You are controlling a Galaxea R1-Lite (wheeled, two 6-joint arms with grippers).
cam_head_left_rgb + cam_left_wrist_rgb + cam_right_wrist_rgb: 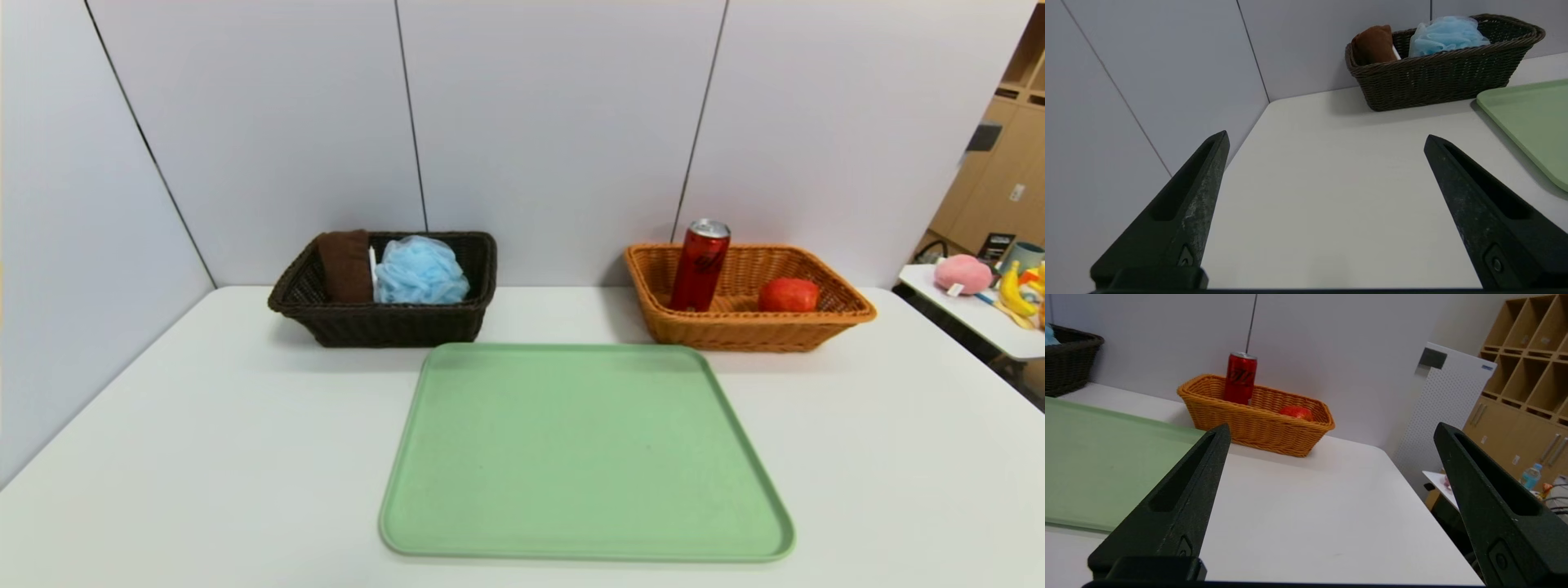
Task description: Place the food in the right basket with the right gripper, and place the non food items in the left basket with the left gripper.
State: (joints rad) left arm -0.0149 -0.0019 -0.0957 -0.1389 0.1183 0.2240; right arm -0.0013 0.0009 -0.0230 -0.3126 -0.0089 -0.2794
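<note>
Your left gripper (1325, 139) hangs over the bare near-left part of the white table (204, 457), its two fingers spread wide with nothing between them. Far left of you sits the dark brown basket (384, 322) against the wall. Inside it, the rolled brown towel (346, 263) stands at the left end, the slim white pen (373, 265) shows as a thin sliver just beside it, and the light-blue bath sponge (421, 272) fills the middle, touching the pen's other side. In the centre of the table, nearer to you than both baskets, lies the green tray (584, 449) with nothing on it. Far right sits the orange-tan basket (747, 331): the red can (700, 265) stands upright at its left end, and the apple (788, 295) rests toward its right end, apart from the can. Your right gripper (1331, 430) hangs over the near-right table, fingers likewise spread wide and holding nothing.
</note>
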